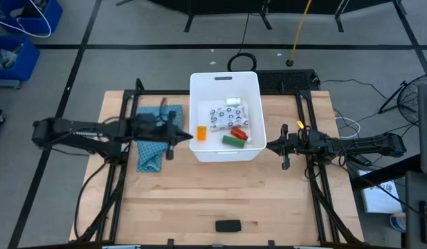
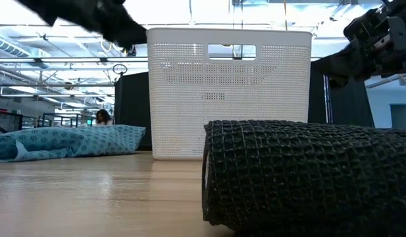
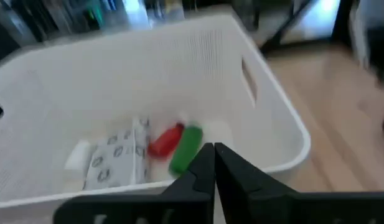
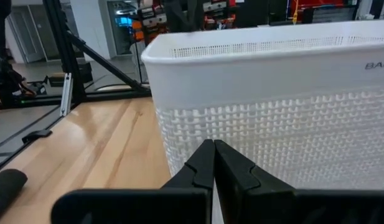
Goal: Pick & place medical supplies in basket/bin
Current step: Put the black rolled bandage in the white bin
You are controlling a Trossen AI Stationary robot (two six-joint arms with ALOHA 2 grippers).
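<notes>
Bin (image 1: 224,81) holding supplies, left pincer (image 1: 187,135) closed at rim, empty

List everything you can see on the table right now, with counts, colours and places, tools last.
tub: 1, white, table centre, far half.
dotted packet: 1, white with dark dots, inside tub.
roll: 1, white, inside tub, beyond the packet.
red bottle: 1, red with white cap, inside tub.
green block: 1, green, inside tub beside the red bottle.
orange bottle: 1, orange, inside tub by its left wall.
black bar: 1, black, on the table's near edge, outside the tub.
cloth: 1, teal patterned, left of tub.
left tool: 1, dark, shut, empty, over the tub's left rim.
right tool: 1, dark, shut, empty, right of tub.
</notes>
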